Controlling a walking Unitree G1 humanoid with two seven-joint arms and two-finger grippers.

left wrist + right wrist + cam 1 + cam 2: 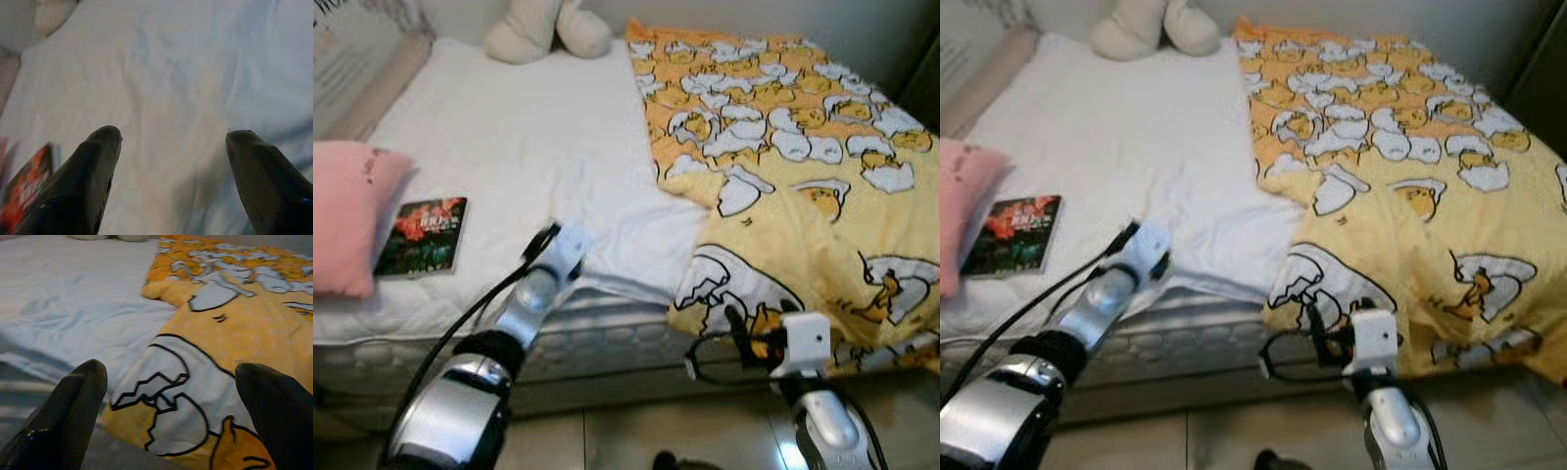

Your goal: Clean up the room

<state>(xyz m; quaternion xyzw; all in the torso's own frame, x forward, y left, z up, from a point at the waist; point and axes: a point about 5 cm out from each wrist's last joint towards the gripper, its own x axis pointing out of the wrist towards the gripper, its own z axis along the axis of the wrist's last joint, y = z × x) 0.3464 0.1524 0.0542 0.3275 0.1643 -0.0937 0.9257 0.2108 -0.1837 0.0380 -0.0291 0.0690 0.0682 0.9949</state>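
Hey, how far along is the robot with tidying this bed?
Barely started, it seems. Done: nothing obvious. In hand: both grippers are open and empty; the left gripper hovers over the white sheet, the right gripper faces the yellow blanket's hanging edge. Left: the blanket covers only half the bed, spread mostly flat there; a book lies by the pink pillow, with a plush toy at the head.
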